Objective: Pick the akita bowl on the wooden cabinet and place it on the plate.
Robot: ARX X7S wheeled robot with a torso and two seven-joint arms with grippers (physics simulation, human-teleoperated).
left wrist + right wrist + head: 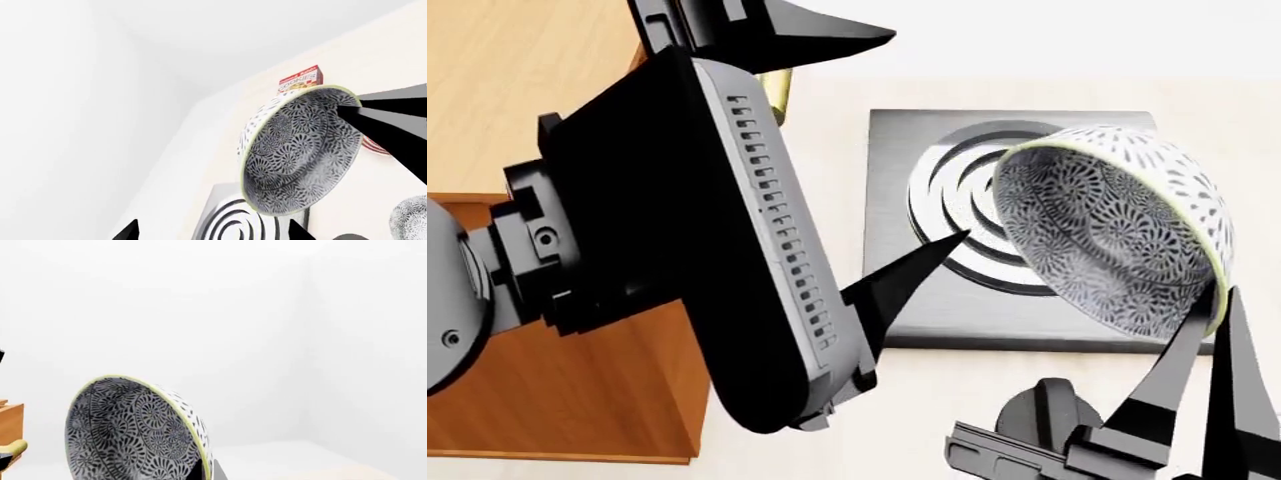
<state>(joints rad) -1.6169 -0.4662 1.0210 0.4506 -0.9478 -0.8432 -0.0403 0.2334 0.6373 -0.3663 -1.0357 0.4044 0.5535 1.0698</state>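
The akita bowl (1114, 235), black-and-white patterned with a pale green rim, hangs tilted on its side above the stove. My right gripper (1217, 310) is shut on its rim, one finger inside and one outside. The same pinch on the bowl (127, 432) shows in the right wrist view at the right gripper (208, 472). My left gripper (928, 135) stands open and empty just left of the bowl. In the left wrist view the bowl (300, 150) faces my left gripper (213, 235). A sliver of the red-ringed plate (375, 146) shows behind the right gripper's fingers (393, 125). The wooden cabinet (521, 80) is at the left.
A grey stove with spiral burner rings (961, 215) lies under the bowl on the pale counter. A red cookies box (301, 80) stands at the far end. Another patterned bowl-like object (410, 220) sits at the left wrist view's edge. A brass handle (13, 447) juts from the cabinet.
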